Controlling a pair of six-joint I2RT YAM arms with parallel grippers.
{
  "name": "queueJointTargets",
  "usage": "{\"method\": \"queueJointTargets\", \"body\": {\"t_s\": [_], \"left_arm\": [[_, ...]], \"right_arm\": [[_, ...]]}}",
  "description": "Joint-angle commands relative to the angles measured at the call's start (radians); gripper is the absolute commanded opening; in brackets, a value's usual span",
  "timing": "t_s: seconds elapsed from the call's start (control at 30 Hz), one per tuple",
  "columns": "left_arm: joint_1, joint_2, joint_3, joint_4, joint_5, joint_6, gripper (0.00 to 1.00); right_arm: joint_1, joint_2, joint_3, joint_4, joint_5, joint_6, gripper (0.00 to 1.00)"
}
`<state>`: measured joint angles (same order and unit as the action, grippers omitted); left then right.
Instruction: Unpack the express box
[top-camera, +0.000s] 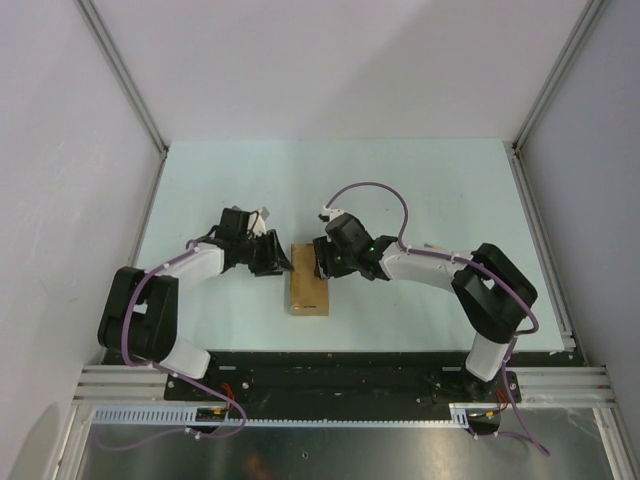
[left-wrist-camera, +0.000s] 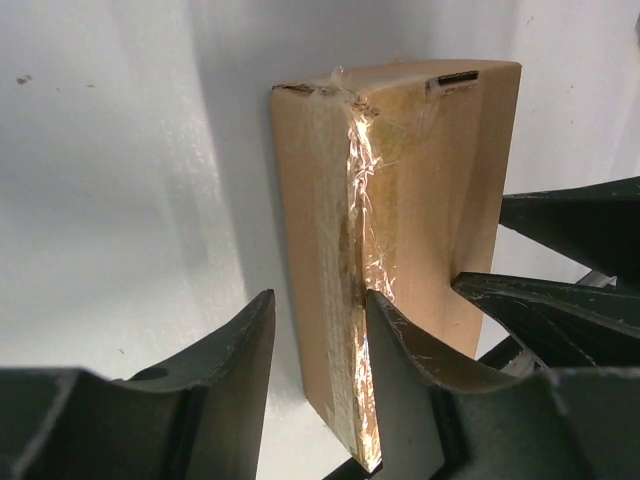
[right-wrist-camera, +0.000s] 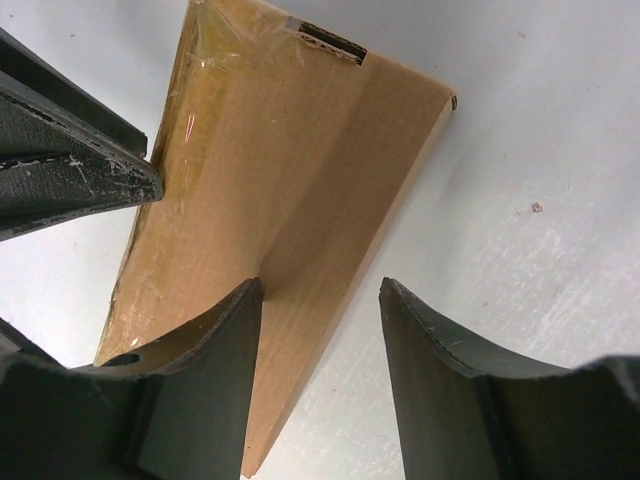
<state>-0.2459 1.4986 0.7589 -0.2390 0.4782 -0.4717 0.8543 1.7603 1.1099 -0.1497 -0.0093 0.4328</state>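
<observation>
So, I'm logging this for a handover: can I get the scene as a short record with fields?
box: brown, shut, flat on table
tape: clear, wrinkled, along one long edge
left pincer: open, straddling box's left edge
right pincer: open, straddling box's right edge
unpacking: not yet begun

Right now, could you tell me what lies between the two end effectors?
The express box sits between the left end effector and right end effector, shown in the top view.
</observation>
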Motion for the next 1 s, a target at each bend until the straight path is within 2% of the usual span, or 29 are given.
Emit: {"method": "queueJointTargets", "body": {"t_s": [0.0, 0.07, 0.13, 0.3, 0.47, 0.67, 0.8, 0.97], "left_arm": [[0.011, 0.021, -0.009, 0.021, -0.007, 0.005, 0.45], [0.020, 0.025, -0.020, 0.015, -0.026, -0.013, 0.42], [0.051, 0.028, -0.035, 0.012, -0.010, -0.028, 0.38], [0.086, 0.022, -0.044, 0.012, 0.025, -0.036, 0.37], [0.092, 0.037, -0.041, 0.015, 0.057, -0.030, 0.36], [0.118, 0.049, -0.059, 0.013, 0.031, -0.031, 0.33], [0.158, 0.055, -0.082, 0.012, 0.020, -0.042, 0.23], [0.171, 0.081, -0.087, 0.012, 0.045, -0.051, 0.20]], "right_arm": [[0.005, 0.033, 0.039, -0.027, 0.003, 0.014, 0.52], [0.002, 0.039, 0.039, -0.037, 0.005, 0.020, 0.50], [-0.003, 0.050, 0.039, -0.047, 0.003, 0.030, 0.43], [-0.020, 0.074, 0.039, -0.088, 0.003, 0.044, 0.30], [-0.032, 0.088, 0.039, -0.102, -0.006, 0.050, 0.26], [-0.046, 0.099, 0.039, -0.109, -0.009, 0.057, 0.22], [-0.054, 0.108, 0.039, -0.116, -0.021, 0.061, 0.20], [-0.061, 0.117, 0.039, -0.111, -0.032, 0.063, 0.18]]}}
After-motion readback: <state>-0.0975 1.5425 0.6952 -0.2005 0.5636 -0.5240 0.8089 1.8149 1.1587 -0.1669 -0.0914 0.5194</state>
